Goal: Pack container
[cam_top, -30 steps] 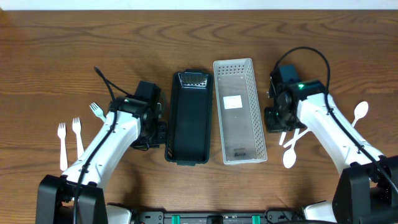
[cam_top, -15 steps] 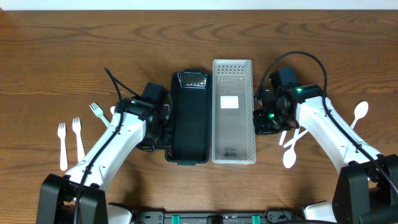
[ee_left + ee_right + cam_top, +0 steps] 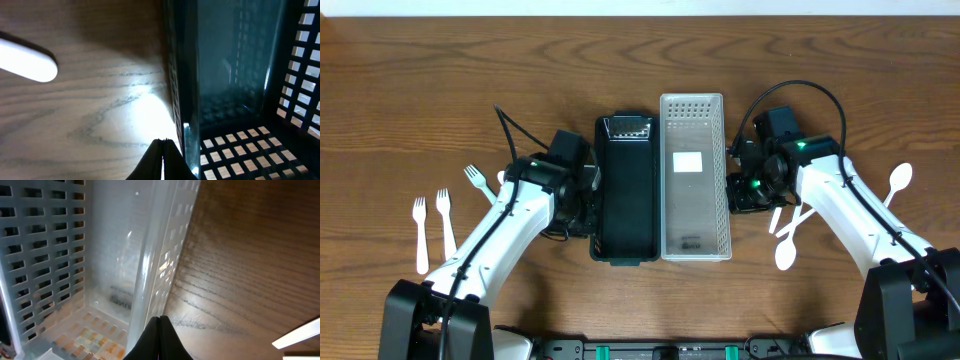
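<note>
Left gripper [image 3: 162, 146]: fingers pressed together, nothing between them. The tip sits clear of the table at the black basket's [image 3: 625, 190] outer long wall, against it or just beside it; I cannot confirm contact from the wrist view.

Right gripper [image 3: 160, 324]: fingers also together, holding nothing. The tip is clear of the table at the white basket's [image 3: 695, 180] outer long wall, on the side away from the black one.

Position of task items: both baskets stand mid-table, side by side, inner long walls touching, open tops up, nothing inside either. My two arms flank the pair from outside.

Edges and room: three forks, two white and one light teal, lie on the table [image 3: 420, 80] to my left, one near my left forearm and two further out. The white spoons [image 3: 898, 182] lie to my right, three partly under my right arm and one well apart. The far half of the table is bare wood on both sides. A white rounded handle end [image 3: 30, 67] lies on the wood in the left wrist view, apart from the basket wall.

Labels: white sticker [image 3: 691, 163] on the white basket's floor, plus dark print [image 3: 692, 240] nearer me, too small to read. Shiny, perforated end wall at the black basket's far end.
</note>
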